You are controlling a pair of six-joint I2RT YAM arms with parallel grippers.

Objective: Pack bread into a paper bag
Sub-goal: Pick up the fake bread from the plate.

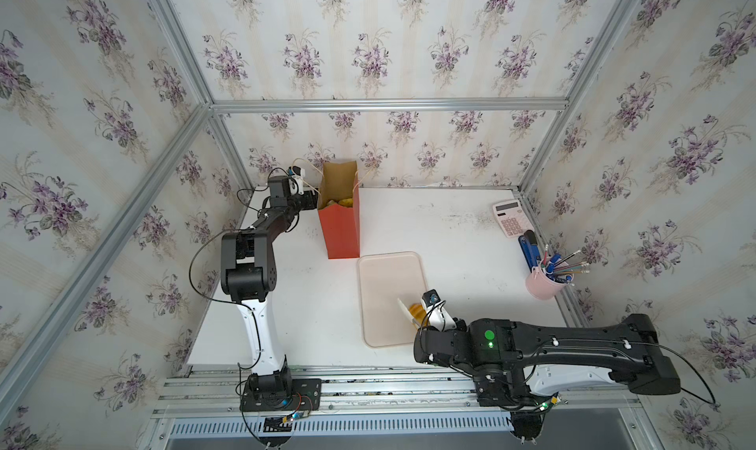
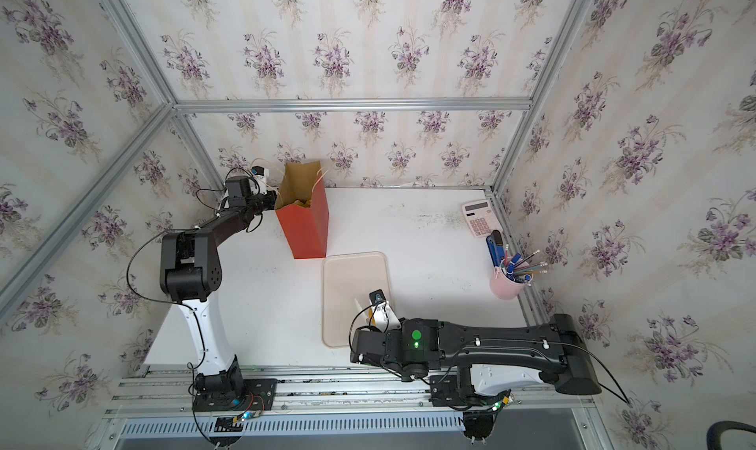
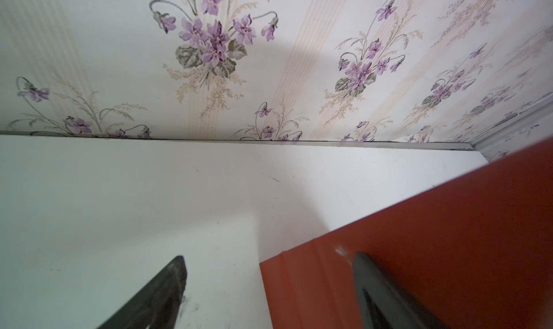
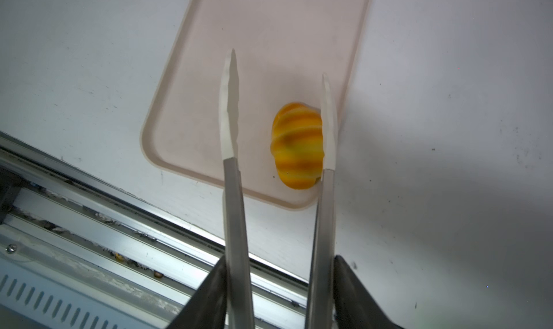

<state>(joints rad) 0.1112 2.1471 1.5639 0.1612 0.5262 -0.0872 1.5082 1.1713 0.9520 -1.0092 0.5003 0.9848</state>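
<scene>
Roll [image 4: 297, 145] at tray [image 4: 269, 19] corner: prob light, glossy, slippery; pinch across mid. R gripper [image 4: 279, 260] clamped on tongs [image 4: 235, 208], tips apart round roll. L gripper [image 3: 268, 255] jaws apart, paper bag [image 3: 449, 237] edge between.

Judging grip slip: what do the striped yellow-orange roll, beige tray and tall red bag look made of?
Striped yellow-orange roll: probably moulded plastic or foam, glossy sheen. Flat beige tray: likely plastic, smooth matte, rounded moulded rim. Tall red bag: paper, matte, brown kraft inside, creased gusset fold.
</scene>
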